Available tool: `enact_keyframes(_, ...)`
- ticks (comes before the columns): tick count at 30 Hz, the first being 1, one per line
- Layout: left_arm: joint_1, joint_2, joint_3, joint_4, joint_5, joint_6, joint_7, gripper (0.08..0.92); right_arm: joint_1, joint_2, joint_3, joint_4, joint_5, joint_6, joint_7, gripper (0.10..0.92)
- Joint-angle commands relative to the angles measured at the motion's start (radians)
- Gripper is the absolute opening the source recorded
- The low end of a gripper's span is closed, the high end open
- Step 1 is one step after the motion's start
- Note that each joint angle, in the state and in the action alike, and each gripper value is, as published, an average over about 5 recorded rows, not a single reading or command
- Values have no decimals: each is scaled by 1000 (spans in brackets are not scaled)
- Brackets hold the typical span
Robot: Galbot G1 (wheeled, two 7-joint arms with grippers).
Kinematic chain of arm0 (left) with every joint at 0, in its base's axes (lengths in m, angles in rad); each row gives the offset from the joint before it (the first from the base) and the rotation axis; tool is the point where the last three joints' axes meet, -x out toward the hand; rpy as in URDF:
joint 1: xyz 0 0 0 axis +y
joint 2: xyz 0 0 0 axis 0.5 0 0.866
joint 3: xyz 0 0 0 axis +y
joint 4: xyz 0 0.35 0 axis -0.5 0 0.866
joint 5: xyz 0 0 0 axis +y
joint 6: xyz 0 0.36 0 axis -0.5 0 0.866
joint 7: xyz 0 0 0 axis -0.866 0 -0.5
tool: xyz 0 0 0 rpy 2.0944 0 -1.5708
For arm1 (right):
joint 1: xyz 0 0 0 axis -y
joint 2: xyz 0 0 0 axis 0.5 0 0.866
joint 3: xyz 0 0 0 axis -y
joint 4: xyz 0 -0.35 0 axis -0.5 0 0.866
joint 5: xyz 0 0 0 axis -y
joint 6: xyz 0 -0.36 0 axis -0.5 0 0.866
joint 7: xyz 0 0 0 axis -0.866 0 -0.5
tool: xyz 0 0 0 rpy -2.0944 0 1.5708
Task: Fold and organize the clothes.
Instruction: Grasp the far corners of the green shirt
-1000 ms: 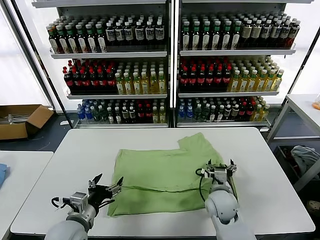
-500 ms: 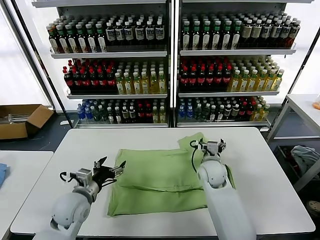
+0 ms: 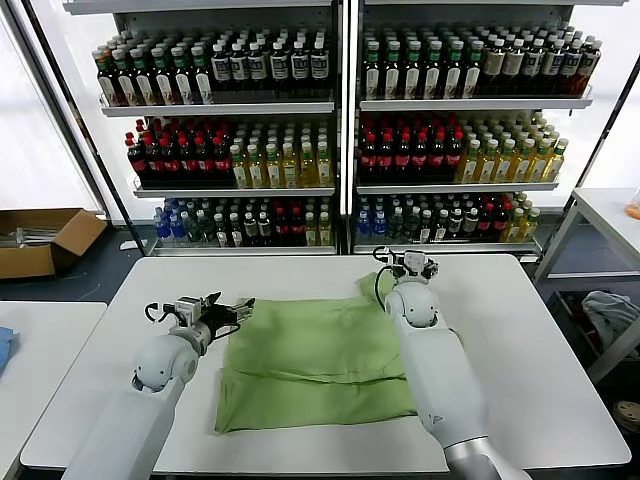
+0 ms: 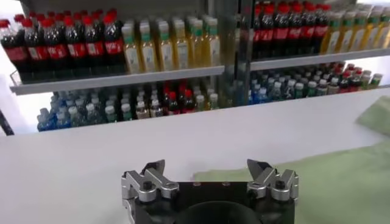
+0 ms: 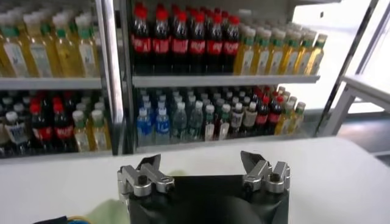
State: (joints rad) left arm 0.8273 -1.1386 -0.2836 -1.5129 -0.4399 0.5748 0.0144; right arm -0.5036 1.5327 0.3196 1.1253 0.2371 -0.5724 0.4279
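shelves (image 3: 340, 130): two tall racks of bottled drinks behind the counter, well beyond both sets of fingers; they fill the background of both wrist views too.
counter (image 3: 540, 350): white, rounded corners, carrying the shirt and lying under both arms.
second counter (image 3: 40, 350): white, well off to the outer side of the left fingers, with a small blue cloth (image 3: 5, 348) at its edge.
shirt (image 3: 310, 365): light green, lying flat on the counter, partly folded (a doubled band runs along its near half), with one flap reaching toward the far right corner. It lies between the two sets of fingers; its far left corner is just beside the left fingertips, and its far right flap is just under or beside the right fingers. No print or buttons show.
cardboard box (image 3: 40, 240): on the floor, far out beyond the left fingers.
right gripper (image 3: 405, 265): at the far right flap of the shirt, pointing at the shelves; fingers (image 5: 149, 164) spread apart, nothing between them.
left gripper (image 3: 232, 309): low over the counter at the shirt's far left corner; fingers (image 4: 155, 169) spread wide, holding nothing, green cloth just past them in the wrist view.
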Motion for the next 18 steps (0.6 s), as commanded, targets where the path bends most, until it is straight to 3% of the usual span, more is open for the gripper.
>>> enact_keyframes(1, -125, -24, 43, 200, 5, 2, 1, 823, 50, 25, 11, -155, 1, 12, -18, 823)
enact_keyframes(18, -137, -56, 59, 249, 25, 3, -2, 823, 89, 35, 16, -244, -11, 42, -39, 823)
